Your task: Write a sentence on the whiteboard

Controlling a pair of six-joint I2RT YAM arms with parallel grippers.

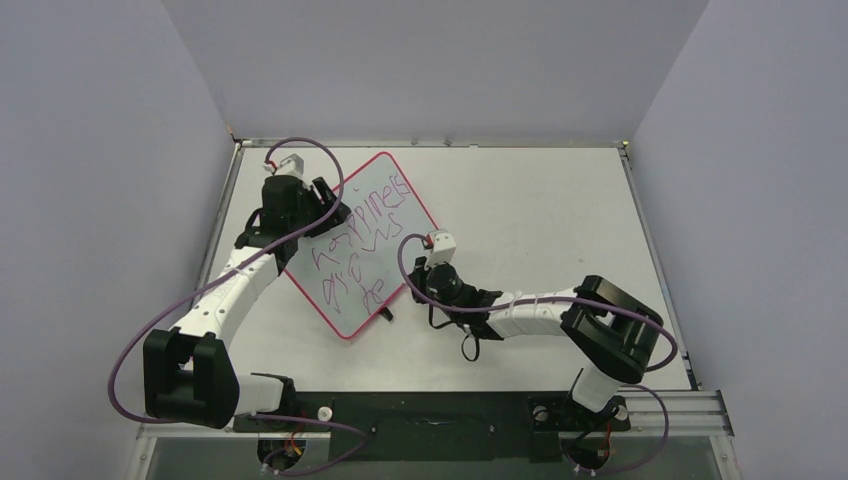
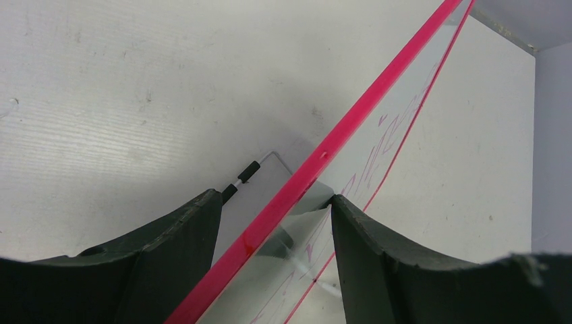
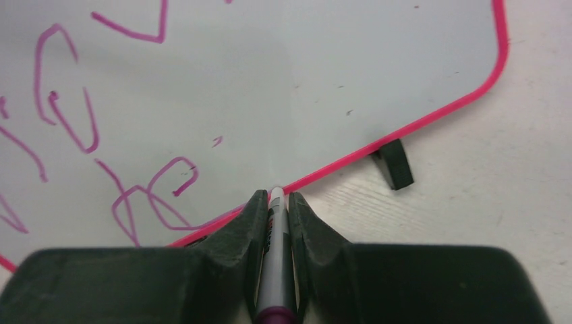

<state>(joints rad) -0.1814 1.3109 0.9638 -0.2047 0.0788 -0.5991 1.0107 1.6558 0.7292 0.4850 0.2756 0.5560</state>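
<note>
The whiteboard point(image 1: 365, 240) is found on the far-left part of the table point(image 1: 540, 210), turned so it sits like a diamond, with one corner pointed at the arms. Pretty scrawly handwriting is seen on it: the sentence point(image 1: 355, 255) is laid out in about three slanted purple-magenta lines, and "happiness" can just about be read on the line furthest back. The rest is too messy to be made out from above.

The left gripper point(image 2: 276, 199) is parked at the board's far-left edge. From its wrist view the red-pink frame point(image 2: 351, 115) is seen running right between the two fingers point(image 2: 182, 243), which are spread apart on either side of it. Daylight is visible beside the left finger, so the claw reads as open around the edge; whether the other finger touches the board can't be told. A small black clip point(image 2: 241, 179) is spotted just beside that edge.

The right gripper point(image 3: 276, 196) is clamped on a marker point(image 3: 275, 256), whose white end is poking out at the fingertips, right at the board's near-right frame. Another black clip point(image 3: 394, 164) is seen sticking out from under the frame just to the left.
</note>
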